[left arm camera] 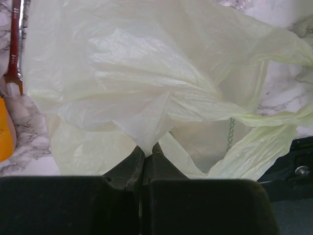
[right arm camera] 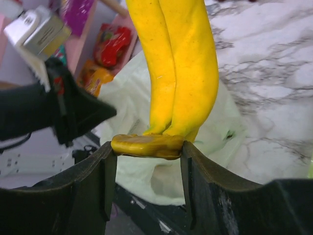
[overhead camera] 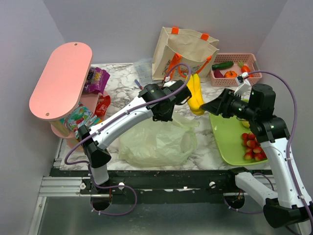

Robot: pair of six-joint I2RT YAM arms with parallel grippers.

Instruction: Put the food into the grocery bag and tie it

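Note:
The pale green grocery bag [overhead camera: 156,143] lies crumpled on the marble table in front of the arms. My left gripper [overhead camera: 167,116] is shut on a fold of its upper film, which the left wrist view shows drawn up into the closed fingertips [left arm camera: 145,150], with the grocery bag [left arm camera: 146,83] spreading below. My right gripper [overhead camera: 206,106] holds the yellow banana bunch [overhead camera: 195,93] by its stem end. In the right wrist view both fingers press on the brown crown of the banana bunch [right arm camera: 188,63], held in my right gripper [right arm camera: 147,147] over the bag's [right arm camera: 132,103] edge.
A green tray [overhead camera: 227,142] with red strawberries [overhead camera: 252,144] lies at the right. A pink basket [overhead camera: 234,68] of vegetables and a canvas tote [overhead camera: 183,51] stand at the back. A pink shelf [overhead camera: 61,81] with snack packets [overhead camera: 95,81] fills the left side.

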